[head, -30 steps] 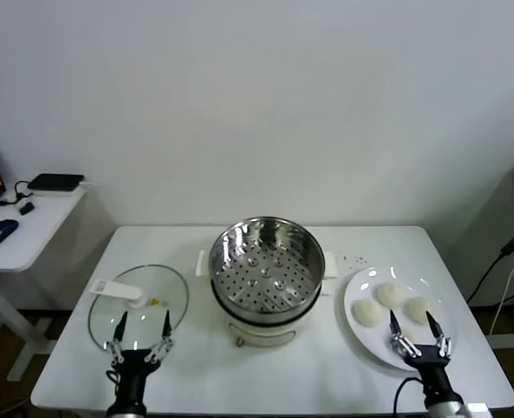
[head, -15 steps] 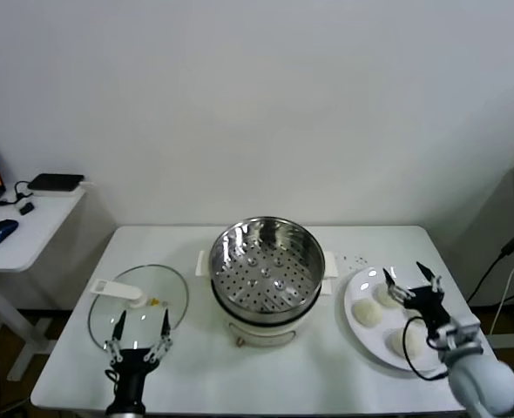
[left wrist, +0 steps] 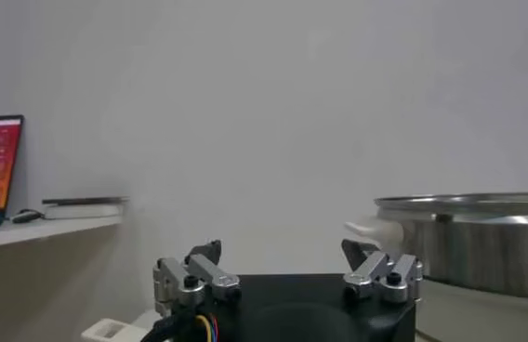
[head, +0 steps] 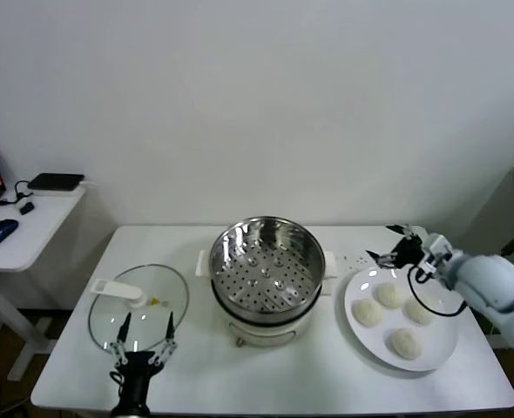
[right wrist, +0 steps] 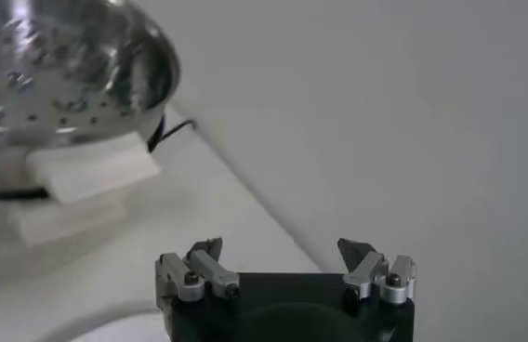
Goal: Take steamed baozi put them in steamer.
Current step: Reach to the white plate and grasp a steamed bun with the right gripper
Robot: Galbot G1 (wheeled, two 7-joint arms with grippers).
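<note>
Head view, right gripper (head: 396,251): jaws spread wide and empty, held above the far edge of the plate (head: 360,324), just past the buns.
Right wrist view: fingertips (right wrist: 206,251) apart with nothing between them; steamer (right wrist: 55,70) seen off to one side.
Steamed baozi (head: 369,313): four, all lying on the white plate at the worktop's (head: 283,374) right side, none in the basket.
Steamer (head: 264,266): mid-worktop, perforated floor bare, lid off.
Glass lid (head: 138,306): flat on the worktop, left of the steamer.
Left gripper (head: 142,346): parked at the near left edge, jaws apart, empty.
Step in hand: raising the open right gripper past the buns, by my reading.
Next move: lower the spread jaws around one bun, close gently so the soft dough isn't squashed, then carry it left over the steamer rim.
</note>
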